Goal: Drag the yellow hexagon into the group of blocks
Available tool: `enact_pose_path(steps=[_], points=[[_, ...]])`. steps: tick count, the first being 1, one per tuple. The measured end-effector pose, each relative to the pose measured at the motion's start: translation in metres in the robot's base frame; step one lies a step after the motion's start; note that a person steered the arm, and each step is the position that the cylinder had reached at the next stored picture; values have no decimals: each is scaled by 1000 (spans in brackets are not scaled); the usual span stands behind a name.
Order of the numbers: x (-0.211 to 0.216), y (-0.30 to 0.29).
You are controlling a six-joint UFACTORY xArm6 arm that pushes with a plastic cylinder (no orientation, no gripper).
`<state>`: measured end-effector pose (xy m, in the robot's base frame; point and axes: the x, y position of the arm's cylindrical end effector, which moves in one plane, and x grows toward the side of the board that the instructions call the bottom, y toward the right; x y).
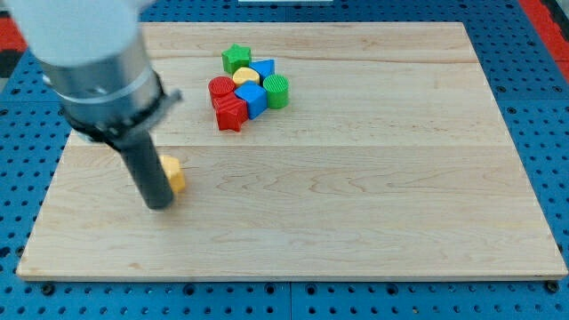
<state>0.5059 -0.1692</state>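
The yellow hexagon (174, 173) lies on the wooden board at the view's left, partly hidden by my rod. My tip (160, 205) rests on the board just left of and below the hexagon, touching or nearly touching it. The group of blocks sits toward the view's top centre: a green star (236, 59), a blue triangle-like block (265, 68), a yellow block (246, 76), a red round block (220, 87), a green round block (276, 90), a blue block (252, 98) and a red star (230, 113). They are packed close together.
The wooden board (356, 204) lies on a blue perforated base (18, 178). The arm's grey body (93, 53) covers the board's top left corner.
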Motion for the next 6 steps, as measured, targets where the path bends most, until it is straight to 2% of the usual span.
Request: enact_pose_path(steps=[1, 2, 3, 5, 6], points=[[-68, -35], [-61, -23], [-29, -15], [-88, 3], [-54, 20]])
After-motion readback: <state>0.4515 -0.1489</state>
